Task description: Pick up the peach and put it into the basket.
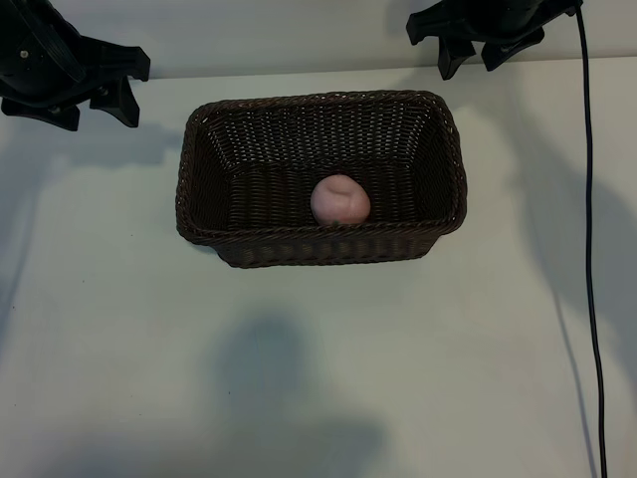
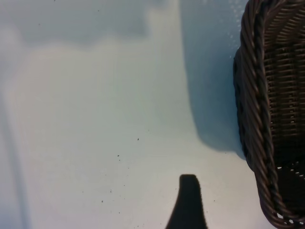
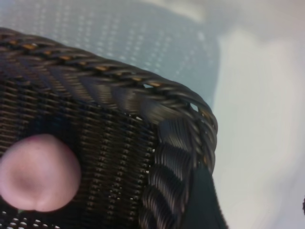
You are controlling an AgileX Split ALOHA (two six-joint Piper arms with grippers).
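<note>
The pale-pink peach (image 1: 340, 200) lies inside the dark-brown wicker basket (image 1: 443, 149), close to its near wall; nothing touches it. The right wrist view shows the peach (image 3: 38, 172) on the basket's woven floor below the braided rim (image 3: 119, 78). My left gripper (image 1: 134, 88) hangs at the far left, away from the basket, open and empty. My right gripper (image 1: 473, 62) hangs beyond the basket's far right corner, also open and empty. One dark fingertip (image 2: 189, 191) shows over the bare table in the left wrist view, beside the basket's outer wall (image 2: 257, 114).
The white table (image 1: 318, 378) stretches wide in front of the basket, crossed by soft arm shadows. A black cable (image 1: 589, 249) runs down the right side of the table.
</note>
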